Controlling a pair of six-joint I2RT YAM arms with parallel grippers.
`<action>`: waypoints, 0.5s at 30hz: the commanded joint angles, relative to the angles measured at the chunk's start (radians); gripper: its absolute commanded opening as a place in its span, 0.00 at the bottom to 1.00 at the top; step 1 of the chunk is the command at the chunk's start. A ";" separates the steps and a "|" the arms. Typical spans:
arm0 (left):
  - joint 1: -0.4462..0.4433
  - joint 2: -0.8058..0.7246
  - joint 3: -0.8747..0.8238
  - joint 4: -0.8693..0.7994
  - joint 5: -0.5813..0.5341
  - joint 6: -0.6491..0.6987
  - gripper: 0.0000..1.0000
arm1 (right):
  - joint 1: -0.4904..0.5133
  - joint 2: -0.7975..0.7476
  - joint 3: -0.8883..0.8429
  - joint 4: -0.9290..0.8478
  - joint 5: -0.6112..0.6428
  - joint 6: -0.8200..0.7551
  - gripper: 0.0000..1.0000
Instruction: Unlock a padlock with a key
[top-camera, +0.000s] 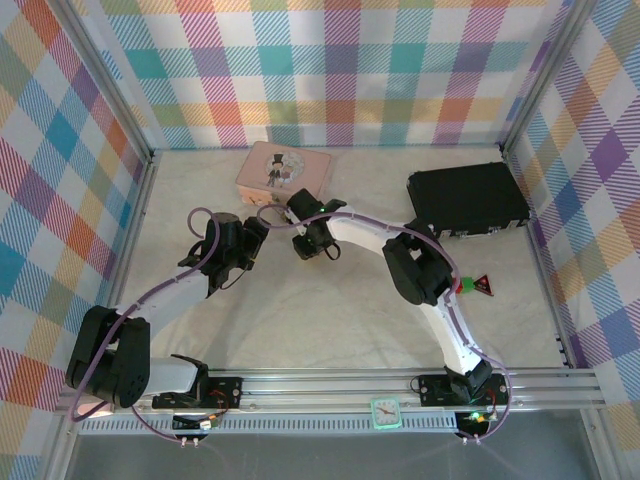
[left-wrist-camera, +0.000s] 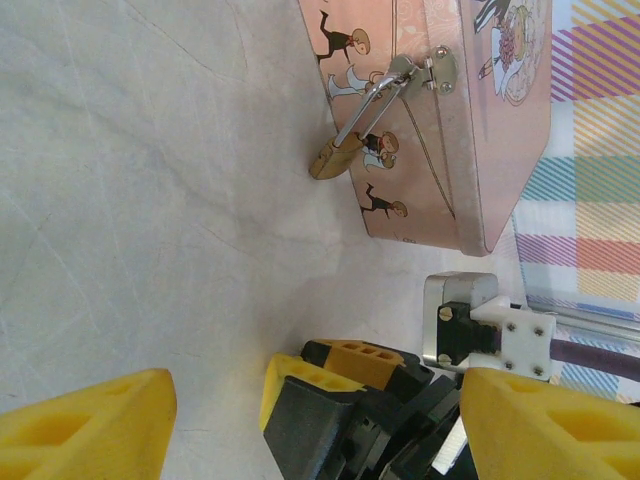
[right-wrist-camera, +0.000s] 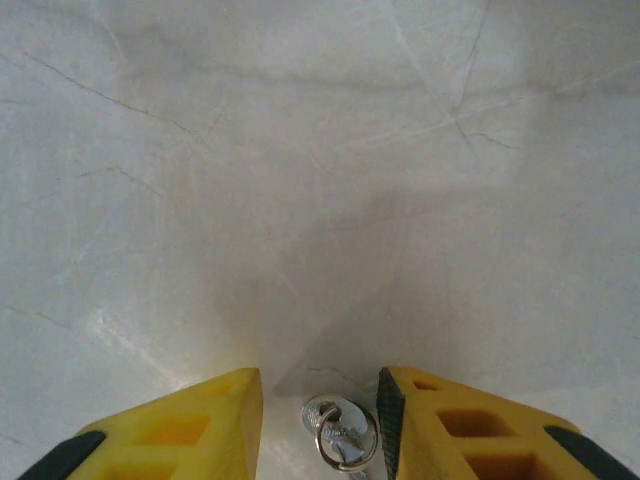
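Observation:
A tiny brass padlock (left-wrist-camera: 335, 158) hangs by its silver shackle from the hasp of the pink tin (left-wrist-camera: 450, 130), resting against the tin's front wall. My left gripper (left-wrist-camera: 320, 385) is open wide a short way in front of it, its yellow fingers (left-wrist-camera: 85, 430) at both lower corners. My right gripper (right-wrist-camera: 320, 380) points down at the table between them. It is open, and a small silver key (right-wrist-camera: 338, 428) on a ring lies on the surface between its fingers. From above, both grippers (top-camera: 255, 230) (top-camera: 287, 208) meet just in front of the tin (top-camera: 278, 167).
A black case (top-camera: 468, 200) lies at the back right. A small red and green triangular object (top-camera: 480, 285) sits beside the right arm's elbow. Checked walls enclose the table on three sides.

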 joint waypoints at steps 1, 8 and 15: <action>0.011 -0.005 -0.014 0.008 0.014 -0.002 0.75 | 0.007 0.009 -0.021 -0.074 0.056 -0.023 0.35; 0.011 -0.005 -0.018 0.014 0.017 -0.012 0.75 | 0.010 -0.013 -0.067 -0.057 0.063 0.009 0.10; 0.009 -0.019 -0.028 0.017 0.023 -0.013 0.75 | 0.004 -0.064 -0.087 -0.047 0.029 0.114 0.00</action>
